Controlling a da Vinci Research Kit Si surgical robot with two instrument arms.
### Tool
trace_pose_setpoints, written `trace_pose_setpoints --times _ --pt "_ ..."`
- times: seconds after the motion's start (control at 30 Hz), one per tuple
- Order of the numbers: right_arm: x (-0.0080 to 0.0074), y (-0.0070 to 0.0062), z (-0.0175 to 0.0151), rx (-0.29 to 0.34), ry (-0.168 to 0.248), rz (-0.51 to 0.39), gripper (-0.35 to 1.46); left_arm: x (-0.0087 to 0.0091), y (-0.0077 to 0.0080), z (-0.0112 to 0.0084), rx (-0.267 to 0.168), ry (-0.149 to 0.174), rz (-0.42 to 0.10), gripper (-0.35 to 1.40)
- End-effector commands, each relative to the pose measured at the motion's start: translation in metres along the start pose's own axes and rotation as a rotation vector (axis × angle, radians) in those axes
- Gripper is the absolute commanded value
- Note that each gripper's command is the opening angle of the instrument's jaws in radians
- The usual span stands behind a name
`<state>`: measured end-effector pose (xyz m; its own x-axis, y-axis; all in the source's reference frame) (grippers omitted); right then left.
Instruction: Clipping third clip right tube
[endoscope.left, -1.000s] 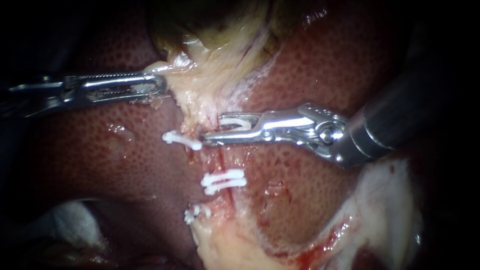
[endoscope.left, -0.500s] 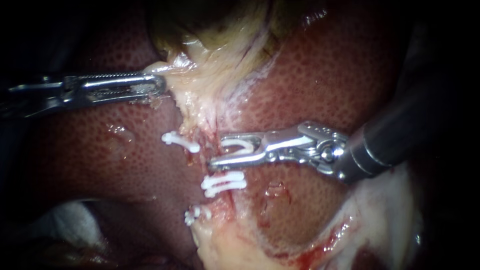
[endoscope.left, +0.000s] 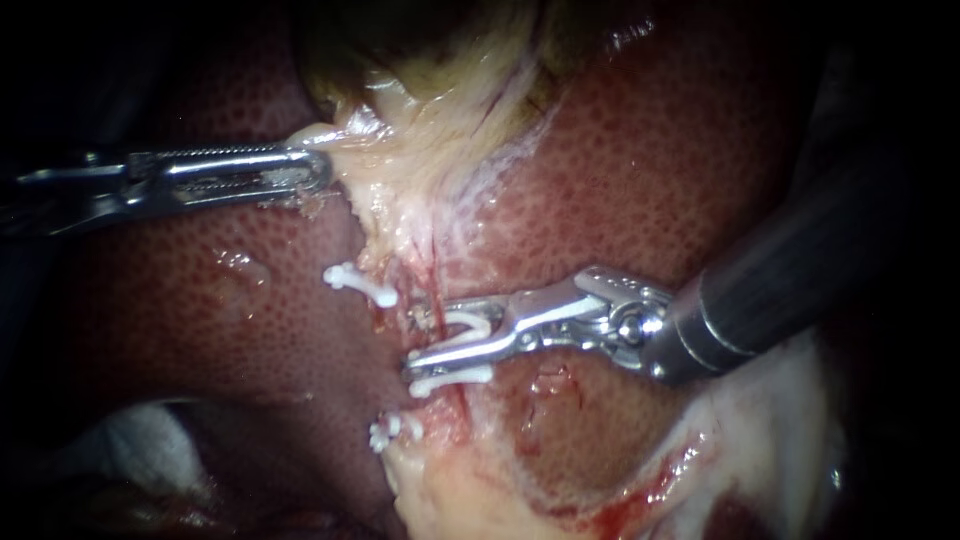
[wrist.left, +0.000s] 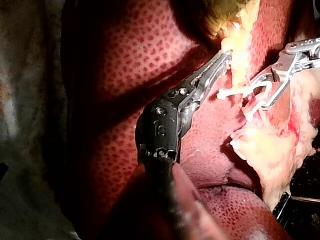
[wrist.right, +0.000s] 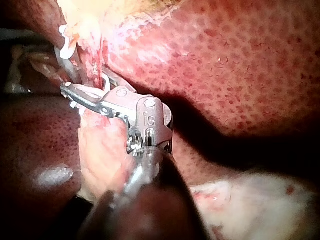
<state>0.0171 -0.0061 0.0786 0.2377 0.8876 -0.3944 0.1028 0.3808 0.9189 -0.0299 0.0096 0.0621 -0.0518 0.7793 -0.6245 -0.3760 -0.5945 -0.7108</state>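
Left tool (endoscope.left: 303, 170) clenched on pale tissue (endoscope.left: 352, 150), right tool (endoscope.left: 428, 335) — grasping open clip (endoscope.left: 470, 322) — at tube (endoscope.left: 432, 278).

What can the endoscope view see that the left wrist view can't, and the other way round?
Only the endoscope view: the dark shaft of the right instrument. Only the left wrist view: the black wrist joint of the left instrument. Both: the left instrument's jaws shut on pale tissue, the right instrument's jaws holding a white clip, and the liver.
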Motion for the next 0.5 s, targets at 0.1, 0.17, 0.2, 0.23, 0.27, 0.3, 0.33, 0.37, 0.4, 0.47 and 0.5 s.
trace_pose_setpoints --times 0.1,0.17,0.2,0.23,0.27,0.3,0.33,0.37,0.4,0.47,0.5 --pt "0.0005 -0.0002 -0.0002 0.034 0.026 0.032 0.49 0.0000 0.0000 0.0000 0.000 0.000 0.000 -0.35" --pt "0.0007 -0.0004 -0.0003 0.057 0.040 0.048 0.49 0.0000 0.0000 0.0000 0.000 0.000 0.000 -0.35" --pt "0.0008 -0.0004 -0.0004 0.066 0.041 0.060 0.49 0.0000 0.0000 0.0000 0.000 0.000 0.000 -0.35" --pt "0.0009 -0.0005 -0.0005 0.074 0.040 0.065 0.48 0.0000 0.0000 0.0000 0.000 -0.003 0.000 -0.35" --pt "0.0008 -0.0006 -0.0005 0.085 0.040 0.076 0.48 0.0000 0.0000 0.0000 0.000 -0.003 0.000 -0.35" --pt "0.0008 -0.0007 -0.0006 0.093 0.037 0.086 0.48 0.0000 0.0000 0.0000 0.000 -0.003 0.000 -0.35" --pt "0.0007 -0.0007 -0.0006 0.100 0.036 0.091 0.47 0.0000 0.0000 0.0000 0.000 -0.003 0.000 -0.35" --pt "0.0007 -0.0008 -0.0005 0.112 0.038 0.095 0.47 0.0000 0.0000 0.0000 0.000 -0.003 0.000 -0.35" --pt "0.0006 -0.0009 -0.0005 0.119 0.037 0.100 0.46 0.0000 0.0000 0.0000 0.000 -0.003 0.000 -0.35" --pt "0.0005 -0.0011 -0.0004 0.136 0.035 0.110 0.46 0.0000 0.0000 0.0000 0.000 -0.003 0.000 -0.35" --pt "0.0005 -0.0013 -0.0004 0.143 0.033 0.115 0.45 0.0000 0.0000 0.0000 0.000 -0.003 0.000 -0.35"
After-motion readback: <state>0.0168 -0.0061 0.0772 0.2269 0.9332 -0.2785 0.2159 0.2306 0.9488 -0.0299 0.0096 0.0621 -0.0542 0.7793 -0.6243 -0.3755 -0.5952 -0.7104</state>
